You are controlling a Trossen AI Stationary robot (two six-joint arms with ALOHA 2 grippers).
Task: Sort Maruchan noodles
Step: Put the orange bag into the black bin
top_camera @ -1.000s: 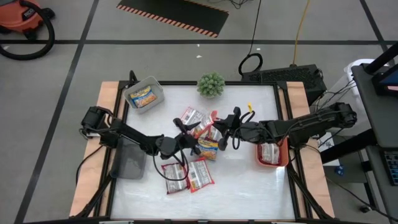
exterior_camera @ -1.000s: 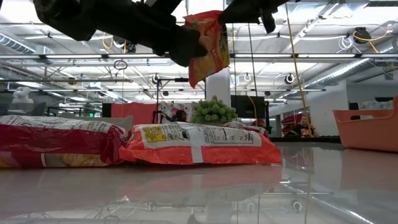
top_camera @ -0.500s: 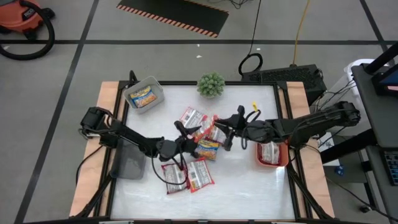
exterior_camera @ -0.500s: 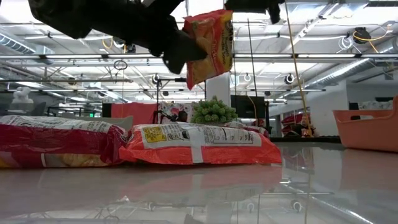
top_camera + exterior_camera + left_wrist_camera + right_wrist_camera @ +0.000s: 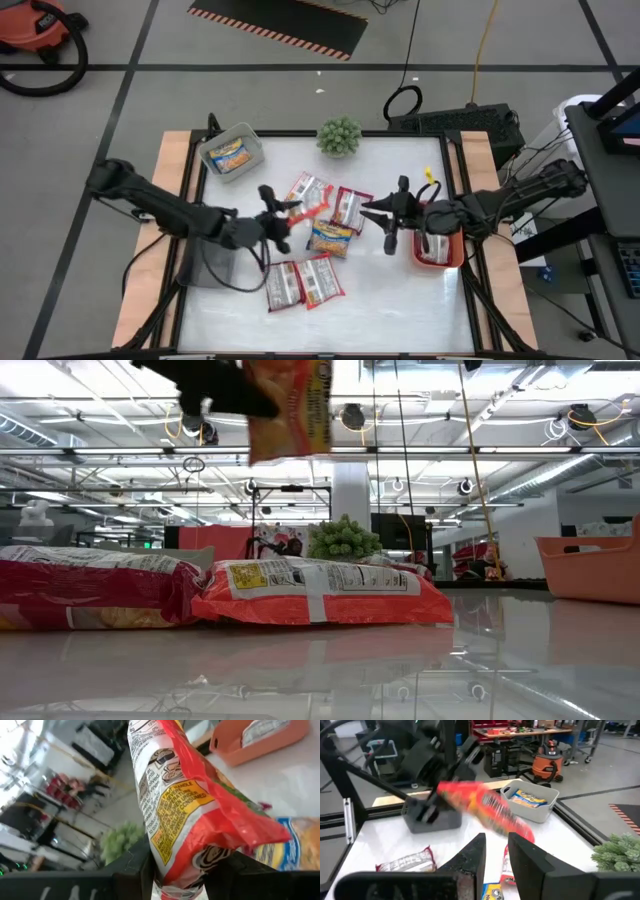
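The left gripper (image 5: pixel 285 212) was clamped on a red packet (image 5: pixel 312 209) held above the bench's middle. It would do best to carry the packet level and release low over its bin. The right gripper (image 5: pixel 392 222) stood parted and empty near the orange bin (image 5: pixel 458 257). The left wrist view showed the pinch.

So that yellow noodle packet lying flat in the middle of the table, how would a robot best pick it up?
Probably from straight above, with the fingers closing across its two long edges. The yellow packet lies flat, so its sides give little to pinch. Red packets crowd its far side, so come in from the clearer right side. The right gripper is close by and open.
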